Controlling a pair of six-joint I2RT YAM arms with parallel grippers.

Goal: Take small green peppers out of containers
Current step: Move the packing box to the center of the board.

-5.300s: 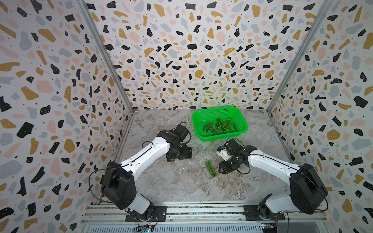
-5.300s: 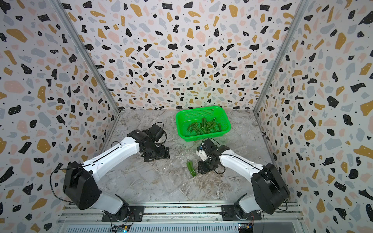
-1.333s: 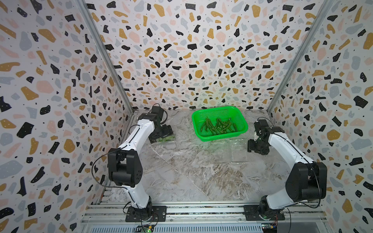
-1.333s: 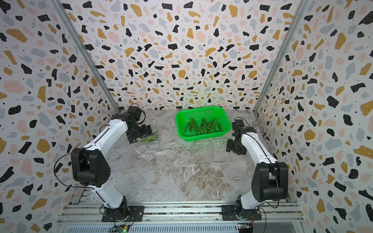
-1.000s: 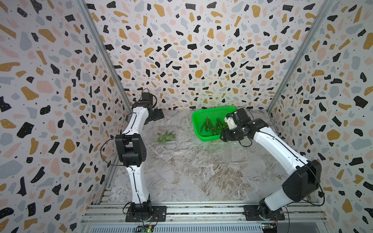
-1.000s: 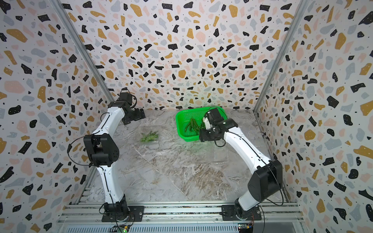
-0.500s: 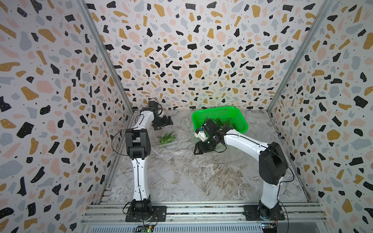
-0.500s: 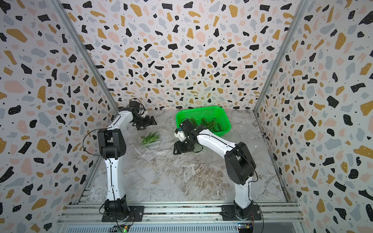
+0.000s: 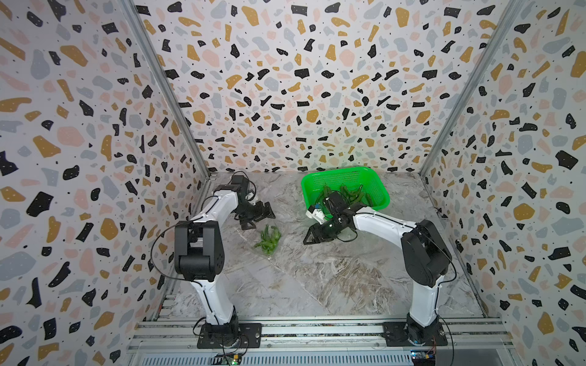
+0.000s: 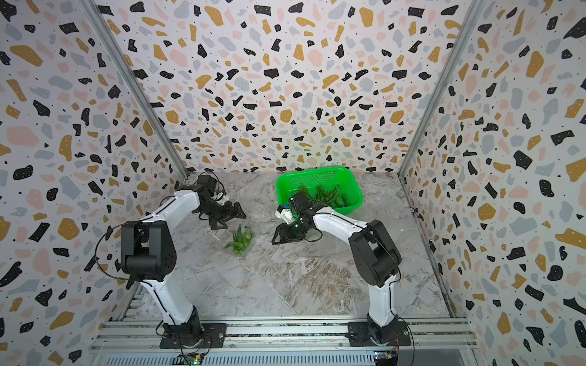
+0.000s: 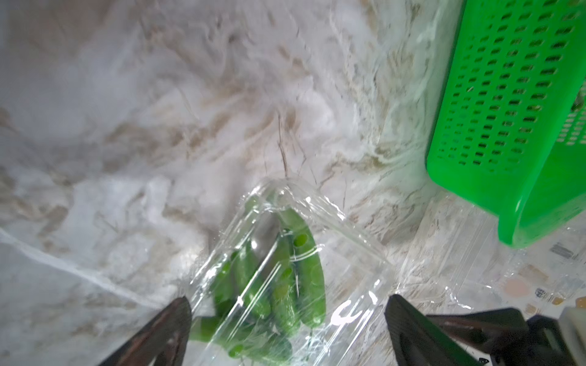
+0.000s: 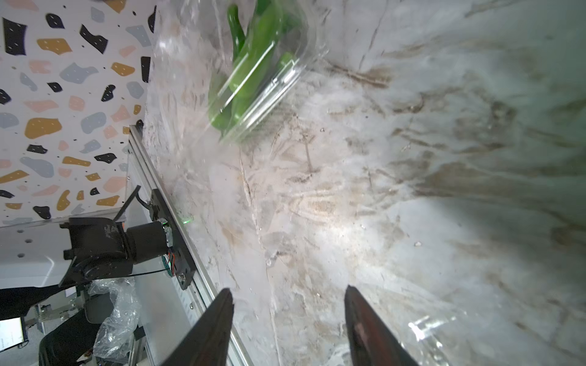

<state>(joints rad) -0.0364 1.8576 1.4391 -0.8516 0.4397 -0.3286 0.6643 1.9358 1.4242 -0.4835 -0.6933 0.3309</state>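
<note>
A clear container (image 9: 268,239) (image 10: 240,238) packed with small green peppers (image 11: 285,279) lies on the marble table, left of centre. My left gripper (image 9: 259,218) (image 11: 287,302) hovers just behind it. It is open, and its two fingers stand either side of the container without touching it. My right gripper (image 9: 314,236) (image 12: 288,291) is open over bare table to the container's right, with nothing between its fingers. The same container (image 12: 253,73) lies ahead of it in the right wrist view. More peppers (image 9: 347,193) lie in the green basket.
The green perforated basket (image 9: 348,174) (image 11: 507,95) stands at the back, right of centre. Clear plastic (image 11: 475,269) lies flat on the table by the basket's near corner, beside my right gripper. Terrazzo walls close in three sides, and a metal rail (image 9: 317,329) runs along the front.
My right gripper has swung from over the basket down to the table in front of it. My left gripper has come from the back left corner to just behind the pepper container.
</note>
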